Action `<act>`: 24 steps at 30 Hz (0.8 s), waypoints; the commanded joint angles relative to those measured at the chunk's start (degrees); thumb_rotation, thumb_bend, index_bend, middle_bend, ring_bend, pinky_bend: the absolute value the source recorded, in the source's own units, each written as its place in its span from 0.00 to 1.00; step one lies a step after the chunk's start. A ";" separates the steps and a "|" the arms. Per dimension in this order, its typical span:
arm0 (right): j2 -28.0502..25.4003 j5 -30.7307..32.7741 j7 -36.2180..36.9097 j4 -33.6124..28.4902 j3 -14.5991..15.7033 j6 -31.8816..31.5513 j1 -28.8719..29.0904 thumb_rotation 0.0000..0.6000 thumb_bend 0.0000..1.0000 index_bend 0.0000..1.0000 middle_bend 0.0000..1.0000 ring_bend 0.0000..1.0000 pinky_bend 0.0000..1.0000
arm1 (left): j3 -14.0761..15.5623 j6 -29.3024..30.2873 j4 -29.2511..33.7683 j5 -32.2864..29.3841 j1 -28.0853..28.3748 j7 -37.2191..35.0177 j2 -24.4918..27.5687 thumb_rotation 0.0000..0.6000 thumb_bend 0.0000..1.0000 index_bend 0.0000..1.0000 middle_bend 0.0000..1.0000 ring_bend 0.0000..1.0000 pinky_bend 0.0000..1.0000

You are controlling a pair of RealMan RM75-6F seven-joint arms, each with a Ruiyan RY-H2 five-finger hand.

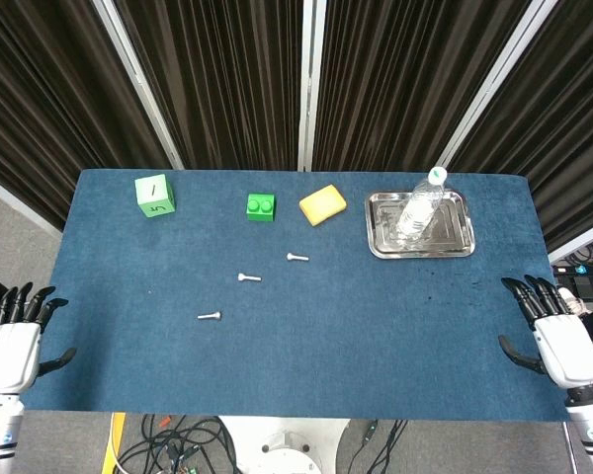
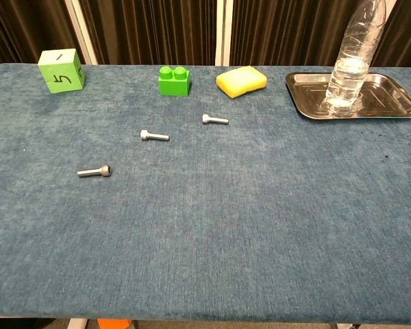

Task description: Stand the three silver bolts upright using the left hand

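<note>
Three silver bolts lie flat on the blue table (image 1: 306,336): one near the left-centre (image 1: 210,316) (image 2: 95,171), a middle one (image 1: 249,277) (image 2: 154,136), and a far one (image 1: 296,257) (image 2: 215,119). My left hand (image 1: 12,346) hovers at the table's left front corner, fingers apart, holding nothing, well away from the bolts. At the right front edge my right hand (image 1: 558,341) is likewise spread and holds nothing. Neither hand shows in the chest view.
A green cube (image 1: 155,195) stands at the back left. A green toy brick (image 1: 261,207) and a yellow sponge (image 1: 322,204) sit at the back middle. A steel tray (image 1: 455,242) at the back right holds an upright plastic bottle (image 1: 420,205).
</note>
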State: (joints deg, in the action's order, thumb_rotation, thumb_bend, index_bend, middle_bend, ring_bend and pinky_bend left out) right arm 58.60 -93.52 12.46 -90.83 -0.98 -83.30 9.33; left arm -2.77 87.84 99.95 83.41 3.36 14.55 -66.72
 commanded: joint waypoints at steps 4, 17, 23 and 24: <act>0.34 -0.27 0.57 0.51 0.14 0.21 0.20 1.00 0.26 0.06 0.11 0.00 0.00 | 0.34 0.28 0.40 0.03 -0.42 0.63 0.31 1.00 0.12 0.27 0.14 0.00 0.00; 0.60 -0.85 2.10 1.88 0.33 -1.30 -0.47 1.00 0.26 0.06 0.11 0.00 0.00 | -1.60 -2.50 4.16 1.81 3.15 3.21 0.62 1.00 0.11 0.30 0.14 0.00 0.00; 0.17 -1.89 1.74 1.47 0.30 -1.66 -0.10 1.00 0.26 0.06 0.12 0.00 0.00 | -7.15 -16.70 8.18 -0.54 14.51 -2.82 1.02 1.00 0.17 0.36 0.18 0.03 0.00; 0.10 -1.88 1.66 1.35 0.30 -1.75 -0.16 1.00 0.26 0.06 0.11 0.00 0.00 | -8.63 -20.21 8.34 -2.15 17.34 -3.15 0.61 1.00 0.19 0.36 0.18 0.03 0.00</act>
State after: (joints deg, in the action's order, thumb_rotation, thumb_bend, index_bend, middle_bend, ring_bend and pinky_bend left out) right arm 58.70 -95.39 14.12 -89.48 -0.67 -85.04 9.18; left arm -7.35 76.18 106.23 84.07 13.49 14.35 -65.89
